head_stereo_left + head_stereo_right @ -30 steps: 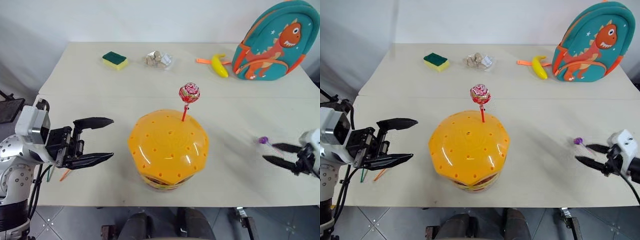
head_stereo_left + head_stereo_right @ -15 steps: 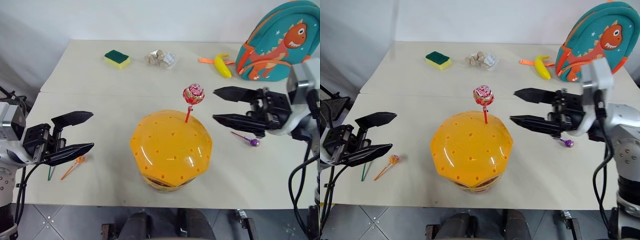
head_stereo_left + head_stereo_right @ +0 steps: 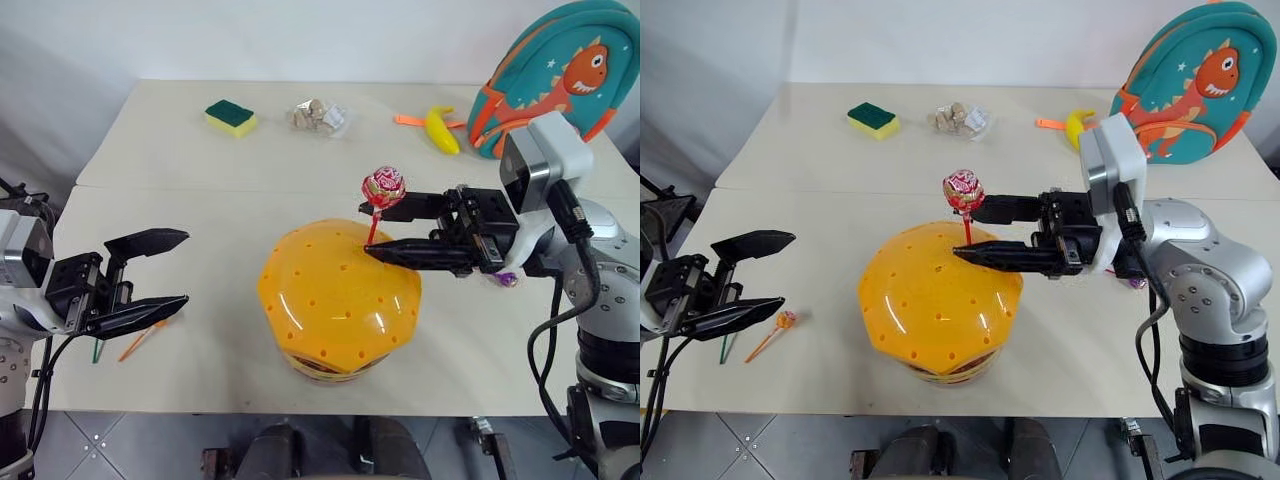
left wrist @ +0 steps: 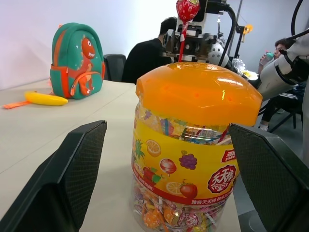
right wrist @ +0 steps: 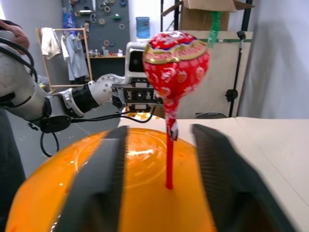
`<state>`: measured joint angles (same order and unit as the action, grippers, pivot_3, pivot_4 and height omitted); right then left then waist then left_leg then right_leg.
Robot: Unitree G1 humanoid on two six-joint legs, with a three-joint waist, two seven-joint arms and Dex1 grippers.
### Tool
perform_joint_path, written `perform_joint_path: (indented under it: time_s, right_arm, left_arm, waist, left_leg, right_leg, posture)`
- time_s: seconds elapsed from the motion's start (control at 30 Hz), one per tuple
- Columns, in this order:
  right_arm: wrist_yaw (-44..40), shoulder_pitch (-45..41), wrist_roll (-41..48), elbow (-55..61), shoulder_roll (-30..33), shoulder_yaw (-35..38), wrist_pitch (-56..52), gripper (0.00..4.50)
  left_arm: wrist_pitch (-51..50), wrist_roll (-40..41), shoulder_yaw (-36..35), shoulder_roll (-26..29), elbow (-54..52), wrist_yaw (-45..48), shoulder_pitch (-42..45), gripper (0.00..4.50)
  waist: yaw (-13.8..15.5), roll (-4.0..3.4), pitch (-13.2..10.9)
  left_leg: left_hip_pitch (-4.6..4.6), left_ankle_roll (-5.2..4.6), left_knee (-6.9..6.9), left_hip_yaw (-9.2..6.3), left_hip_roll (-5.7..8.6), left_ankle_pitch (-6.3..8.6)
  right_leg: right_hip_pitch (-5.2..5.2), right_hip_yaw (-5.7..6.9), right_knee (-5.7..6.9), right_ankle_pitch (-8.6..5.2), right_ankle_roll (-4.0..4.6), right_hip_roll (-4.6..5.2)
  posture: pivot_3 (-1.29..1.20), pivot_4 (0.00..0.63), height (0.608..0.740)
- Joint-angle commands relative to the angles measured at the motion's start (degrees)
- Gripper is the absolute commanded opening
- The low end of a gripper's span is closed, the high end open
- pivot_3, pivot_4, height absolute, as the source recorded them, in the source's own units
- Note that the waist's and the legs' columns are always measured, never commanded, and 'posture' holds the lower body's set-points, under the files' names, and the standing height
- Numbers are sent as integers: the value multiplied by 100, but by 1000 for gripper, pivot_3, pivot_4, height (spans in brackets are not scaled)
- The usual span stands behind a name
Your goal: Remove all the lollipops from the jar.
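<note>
While my right gripper point(image 3: 372, 231) brackets the lollipop point(image 3: 383, 187) stick above the jar point(image 3: 338, 297), jaws narrowing, not yet pinching, my left gripper point(image 3: 170, 269) waits spread.

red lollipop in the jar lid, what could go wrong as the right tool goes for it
1. The right tool straddles the red lollipop's thin stick with a gap either side; closing off-centre could bend the stick or miss it.
2. A sideways pull might tip or drag the orange jar, since the left tool stands open and apart from it.
3. Carrying it right could knock the purple lollipop lying under that arm.
</note>
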<state>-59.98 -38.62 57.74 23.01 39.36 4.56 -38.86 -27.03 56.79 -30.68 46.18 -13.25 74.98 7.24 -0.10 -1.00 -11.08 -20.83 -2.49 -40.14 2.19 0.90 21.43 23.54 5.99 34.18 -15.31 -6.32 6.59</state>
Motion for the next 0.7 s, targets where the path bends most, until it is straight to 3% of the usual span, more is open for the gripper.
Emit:
perform_joint_path:
  time_s: [0.03, 0.07, 0.1, 0.27, 0.4, 0.47, 0.6, 0.7]
  right_arm:
    - [-32, -67, -38, 8, -41, 96, 124, 628]
    - [-56, -86, -45, -43, -39, 137, 139, 191]
    - [-75, -117, -35, -97, -32, 185, 142, 32]
    - [289, -382, 641, -454, 140, 958, -150, 32]
    - [528, -317, 699, -873, 880, 1733, -422, 32]
    - [424, -34, 363, -1232, 1352, 2037, -390, 32]
    - [-410, 1837, -1747, -2404, 2656, 2008, 769, 32]
    - [-340, 2613, -2564, -3013, 2914, 1886, 1272, 32]
  left_arm:
    - [130, 6, -19, -9, -214, 25, 10, 4273]
    - [145, 4, 4, -18, -217, 35, 25, 4273]
    - [161, 3, 33, -26, -214, 45, 49, 4273]
    - [205, -13, 202, -81, -218, 42, 156, 4273]
    - [205, -38, 410, -60, -208, 50, 340, 4273]
    - [224, -63, 513, -53, -213, 70, 439, 4273]
    - [346, -250, 752, -15, -241, 275, 517, 4273]
    - [437, -403, 873, -31, -261, 358, 502, 4273]
  waist:
    - [-3, 0, 0]
    - [-3, 0, 0]
    - [-2, 0, 0]
    - [8, 0, 0]
    - [26, 1, 0]
    - [36, 3, 1]
    - [98, 17, 9]
    - [125, 16, 9]
  left_leg:
    - [0, 0, 0, 0, 0, 0]
    - [0, 0, 0, 0, 0, 0]
    - [0, 0, 0, 0, 0, 0]
    - [0, -2, -4, 0, 2, -1]
    - [-3, -3, -1, -5, 4, -1]
    - [-17, -3, -2, -6, 5, -1]
    - [-20, -8, 1, 5, 7, 1]
    - [-17, -18, 1, 22, 14, -2]
  right_leg:
    - [0, 0, 0, 0, 0, 0]
    - [0, 0, 0, 0, 0, 0]
    - [0, 0, 0, 0, 0, 0]
    - [-1, 0, 4, 0, 0, 2]
    - [0, 2, -1, 1, -1, 4]
    - [5, 5, -6, 1, -1, 5]
    - [4, 7, -16, 1, -3, -2]
    - [5, 7, -12, 5, -9, -12]
  posture:
    - [0, 150, 740]
    - [0, 150, 740]
    - [0, 150, 740]
    - [0, 150, 740]
    - [0, 150, 740]
    - [0, 150, 740]
    - [0, 150, 740]
    - [0, 150, 740]
